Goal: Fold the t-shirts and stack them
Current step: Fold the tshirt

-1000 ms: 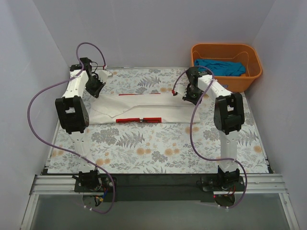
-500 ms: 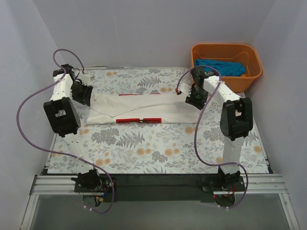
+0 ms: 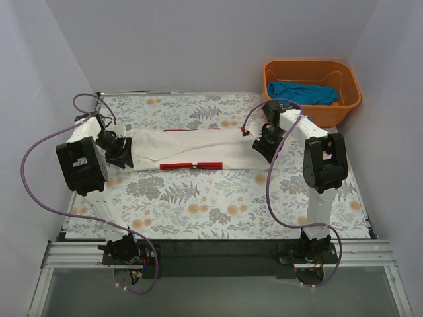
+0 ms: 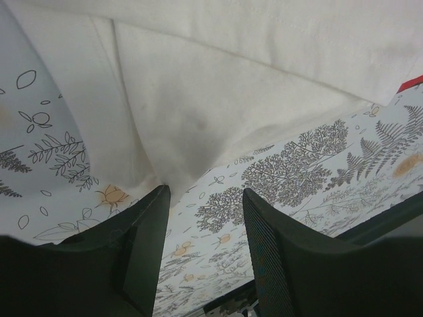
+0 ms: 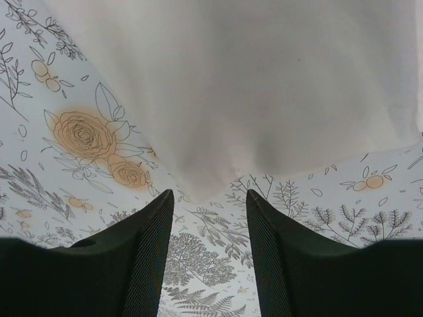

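Cloth comes first: the white t-shirt (image 3: pixel 198 146) lies as a long folded band across the far half of the table, red trim (image 3: pixel 192 165) along its near edge, with 1 arm at each end. The left gripper (image 3: pixel 120 150) hovers low at the band's left end and the right gripper (image 3: pixel 263 142) at its right end. Both wrist views show the jaws apart with nothing between them, and a rounded corner of white fabric just ahead of the fingertips. The step in hand looks like taking those 2 near corners for the next fold. It would go best if each gripper slid its lower finger flat under every layer at the corner before closing, and if both arms then lifted and travelled together so the band stays taut and square. A pinch of only the top layer would let the fold fall open. The teal t-shirt (image 3: pixel 301 92) waits in the orange basket (image 3: pixel 350 99) at the far right, well apart. The floral tablecloth (image 3: pixel 198 205) lies flat and matte, plain pale walls (image 3: pixel 198 39) close in 3 sides, and an aluminium rail (image 3: pixel 218 253) carries the arm bases.
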Robot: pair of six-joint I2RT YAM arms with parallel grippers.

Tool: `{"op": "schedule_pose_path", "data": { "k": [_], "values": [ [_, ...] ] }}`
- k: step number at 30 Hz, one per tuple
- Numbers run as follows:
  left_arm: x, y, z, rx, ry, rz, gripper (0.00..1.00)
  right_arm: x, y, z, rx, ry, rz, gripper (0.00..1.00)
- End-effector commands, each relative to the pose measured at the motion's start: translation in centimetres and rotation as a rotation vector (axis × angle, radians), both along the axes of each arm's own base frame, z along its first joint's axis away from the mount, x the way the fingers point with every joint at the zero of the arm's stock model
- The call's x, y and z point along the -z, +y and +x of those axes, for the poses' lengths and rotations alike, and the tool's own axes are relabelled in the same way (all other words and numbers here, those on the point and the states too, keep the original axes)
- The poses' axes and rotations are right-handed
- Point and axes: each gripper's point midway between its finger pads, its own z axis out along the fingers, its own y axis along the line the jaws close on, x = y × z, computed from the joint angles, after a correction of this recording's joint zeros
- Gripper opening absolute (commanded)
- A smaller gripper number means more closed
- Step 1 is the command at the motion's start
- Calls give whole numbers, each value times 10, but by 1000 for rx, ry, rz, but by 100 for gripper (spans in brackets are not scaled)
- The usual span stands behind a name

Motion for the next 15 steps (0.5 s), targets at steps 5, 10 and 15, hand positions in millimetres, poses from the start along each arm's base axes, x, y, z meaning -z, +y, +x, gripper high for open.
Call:
{"op": "schedule_pose_path", "data": {
  "k": [5,10,15],
  "values": [
    [-10,-4,15,-62,-74,-12,45,24,-4,0,-23,-1,-20,55],
    [-9,7,17,-69,-85,38,45,39,-10,-9,-42,17,-55,52],
    [0,6,13,-71,-53,24,42,50,-19,-13,-69,9,-105,38]
  ]
}}
